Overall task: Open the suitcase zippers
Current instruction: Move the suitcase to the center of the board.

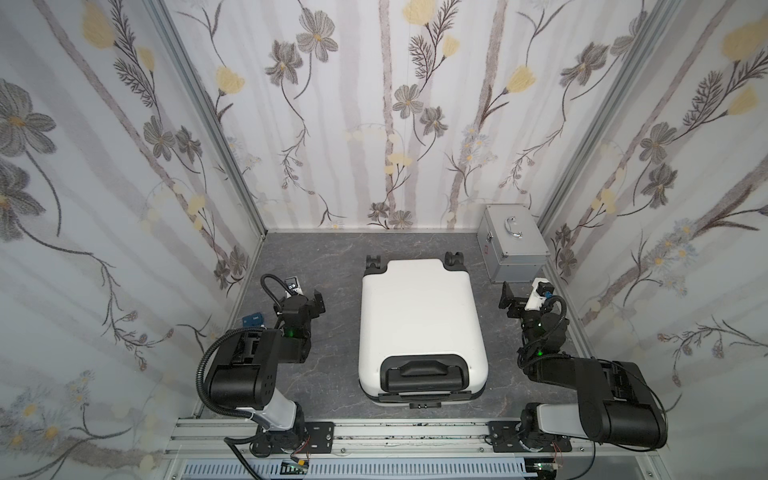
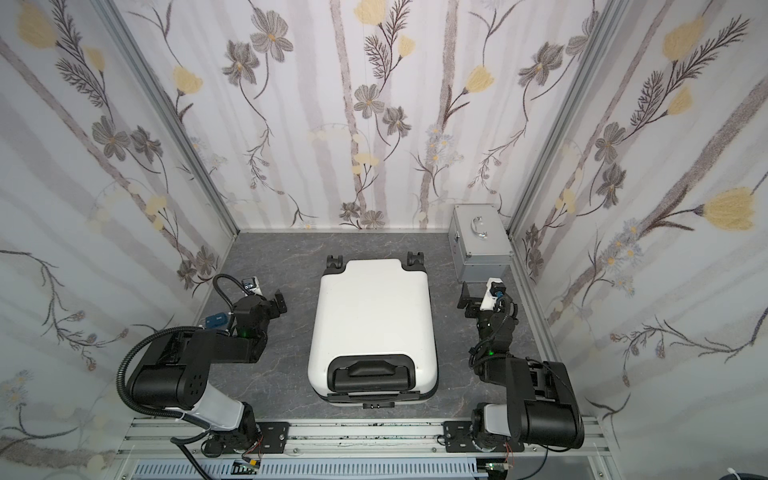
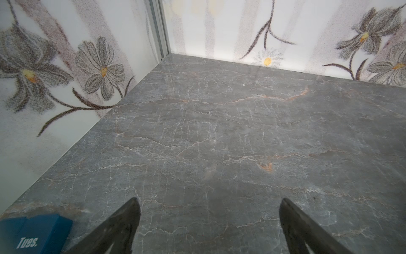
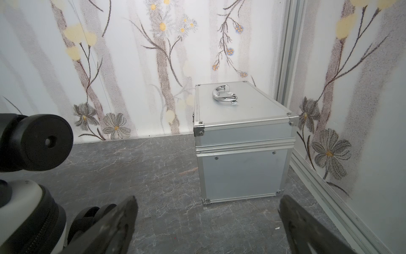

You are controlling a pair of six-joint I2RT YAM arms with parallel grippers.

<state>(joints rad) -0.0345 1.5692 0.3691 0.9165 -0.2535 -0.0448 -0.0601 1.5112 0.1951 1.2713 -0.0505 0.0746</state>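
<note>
The suitcase [image 1: 419, 316] lies flat on the surface [image 1: 332, 374], long axis 12-to-6, wheels [image 1: 454, 257] at 12. Left gripper [image 1: 316, 302] waits at its 9 o'clock, right gripper [image 1: 510, 301] at 3. Both are spread wide, empty, and about equally near the side-seam zippers [image 4: 38, 233].

"Tues." on blue box [image 3: 35, 233]

We see bright, even, diffuse light, leaving only faint shadows on the grey marble-patterned tabletop [image 1: 332, 374]. The glossy white hard-shell suitcase [image 1: 417, 316] looks nearly washed out (little surface detail). Both top views splay at their edges, and the black left gripper [image 3: 209, 199] blurs in its wrist view.
</note>
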